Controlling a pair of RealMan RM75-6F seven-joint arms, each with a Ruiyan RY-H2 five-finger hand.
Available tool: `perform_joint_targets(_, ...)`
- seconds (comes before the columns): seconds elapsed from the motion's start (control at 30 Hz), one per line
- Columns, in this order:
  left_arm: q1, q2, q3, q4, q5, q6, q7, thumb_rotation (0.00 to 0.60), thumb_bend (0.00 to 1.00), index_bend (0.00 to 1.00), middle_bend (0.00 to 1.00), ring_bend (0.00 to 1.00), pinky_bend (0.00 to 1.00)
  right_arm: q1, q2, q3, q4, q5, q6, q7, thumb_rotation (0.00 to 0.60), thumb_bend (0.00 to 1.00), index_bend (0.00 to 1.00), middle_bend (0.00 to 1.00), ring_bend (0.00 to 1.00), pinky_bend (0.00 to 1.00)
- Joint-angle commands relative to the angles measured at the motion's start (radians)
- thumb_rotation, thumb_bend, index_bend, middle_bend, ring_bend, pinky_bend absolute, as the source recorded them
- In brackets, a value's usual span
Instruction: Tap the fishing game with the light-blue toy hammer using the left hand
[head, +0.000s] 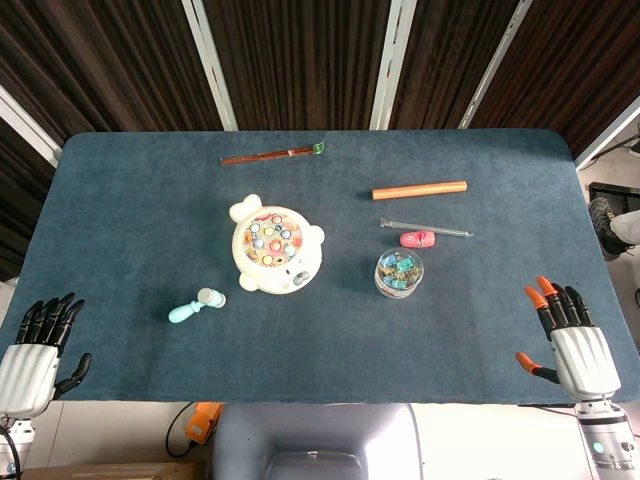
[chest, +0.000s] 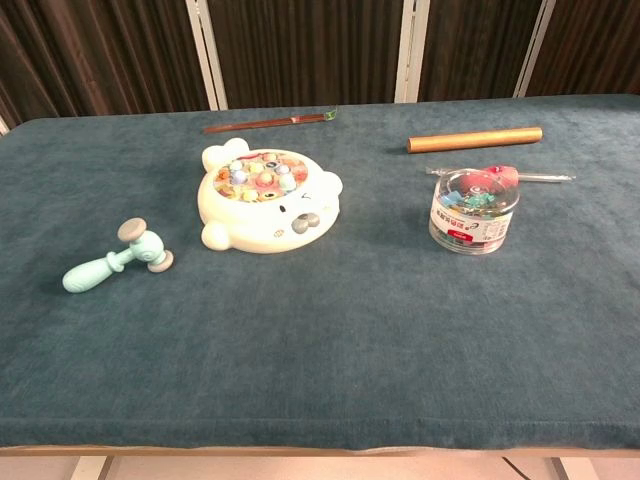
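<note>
The left hand (head: 35, 350) is seen only in the head view, at the near left corner of the table (head: 120, 210), at about eight o'clock from the table's centre. Its dark fingers (head: 55, 315) are spread apart and extended, and nothing is held in them. The right hand (head: 575, 345) is shown at the near right corner, at about four o'clock; its orange-tipped fingers (head: 545, 290) are likewise spread, and nothing is gripped. Neither hand is caught by the chest view.

The light-blue toy hammer (head: 197, 304) is laid flat on the blue-grey cloth, well apart from the left hand, at about two o'clock from it. Its grey-faced head is pointed towards the fishing game (head: 273, 247), its handle away. The fishing game, a cream round toy with coloured fish on top, is placed near the table's centre, just beyond the hammer at about two o'clock, not touching it.

At three o'clock from the game, a clear tub of coloured clips (head: 399, 272) is stood upright. Behind it a small pink object (head: 418, 238) and a thin clear rod (head: 425, 227) are seen, then a brown cylinder (head: 419, 189). Dark chopsticks (head: 272, 155) are laid at the far edge, at twelve o'clock.
</note>
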Motion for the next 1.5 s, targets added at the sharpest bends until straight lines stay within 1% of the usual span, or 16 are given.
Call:
perform_joint_targets(0.03,-0.015,-0.017,0.002,0.022,0.031,0.001,-0.038,0.600,0.37,0.06,0.04,0.01,0.05,0.000,0.001,-0.001,-0.001,0.001,-0.002,0.001,0.600,0.30,0.00,0.00,0.00,0.00)
perform_joint_targets(0.1,-0.033,-0.046,0.005,0.058,0.045,-0.014,-0.110,0.600,0.37,0.09,0.07,0.02,0.08,0.001,0.002,-0.003,-0.005,0.002,-0.007,0.001,0.600,0.30,0.00,0.00,0.00,0.00)
perform_joint_targets(0.2,-0.062,-0.095,0.004,0.091,0.028,-0.069,-0.198,0.600,0.37,0.09,0.08,0.04,0.09,0.002,0.000,-0.004,-0.007,-0.004,-0.006,0.000,0.600,0.30,0.00,0.00,0.00,0.00)
perform_joint_targets(0.27,-0.087,-0.130,-0.008,0.092,-0.009,-0.124,-0.254,0.600,0.36,0.09,0.09,0.04,0.09,0.003,-0.004,-0.006,-0.006,-0.009,-0.007,-0.004,0.600,0.30,0.00,0.00,0.00,0.00)
perform_joint_targets(0.37,-0.121,-0.159,-0.027,0.069,-0.066,-0.202,-0.294,0.600,0.36,0.09,0.10,0.06,0.11,0.005,-0.004,-0.008,-0.007,-0.009,-0.012,-0.004,0.600,0.31,0.00,0.00,0.00,0.00)
perform_joint_targets(0.5,-0.168,-0.195,-0.064,0.041,-0.156,-0.299,-0.246,0.600,0.36,0.10,0.13,0.09,0.13,0.007,0.000,-0.007,-0.007,-0.004,-0.019,0.003,0.600,0.31,0.00,0.00,0.00,0.00)
perform_joint_targets(0.6,-0.191,-0.233,-0.098,0.041,-0.228,-0.334,-0.176,0.600,0.36,0.11,0.13,0.10,0.13,0.010,0.006,-0.010,-0.010,-0.003,-0.030,0.012,0.600,0.31,0.00,0.00,0.00,0.00)
perform_joint_targets(0.73,-0.209,-0.287,-0.132,0.056,-0.304,-0.349,-0.110,0.600,0.36,0.12,0.14,0.10,0.13,0.017,0.021,-0.021,-0.018,-0.008,-0.053,0.037,0.600,0.31,0.00,0.00,0.00,0.00)
perform_joint_targets(1.0,-0.246,-0.393,-0.167,0.105,-0.416,-0.370,0.027,0.600,0.36,0.20,0.19,0.14,0.14,0.028,0.040,-0.033,-0.024,-0.023,-0.073,0.071,0.600,0.31,0.00,0.00,0.00,0.00)
perform_joint_targets(1.1,-0.258,-0.422,-0.174,0.116,-0.445,-0.376,0.063,0.600,0.36,0.23,0.21,0.15,0.15,0.030,0.046,-0.035,-0.023,-0.029,-0.074,0.088,0.600,0.30,0.00,0.00,0.00,0.00)
perform_joint_targets(1.27,-0.280,-0.459,-0.182,0.128,-0.462,-0.383,0.097,0.600,0.36,0.24,0.23,0.18,0.16,0.030,0.050,-0.037,-0.022,-0.029,-0.075,0.097,0.600,0.31,0.00,0.00,0.00,0.00)
perform_joint_targets(1.37,-0.294,-0.491,-0.194,0.155,-0.473,-0.375,0.123,0.600,0.36,0.26,0.24,0.19,0.16,0.030,0.054,-0.041,-0.023,-0.033,-0.075,0.103,0.600,0.31,0.00,0.00,0.00,0.00)
perform_joint_targets(1.5,-0.311,-0.530,-0.200,0.194,-0.491,-0.375,0.158,0.600,0.35,0.28,0.28,0.22,0.17,0.031,0.059,-0.045,-0.023,-0.039,-0.076,0.115,0.600,0.31,0.00,0.00,0.00,0.00)
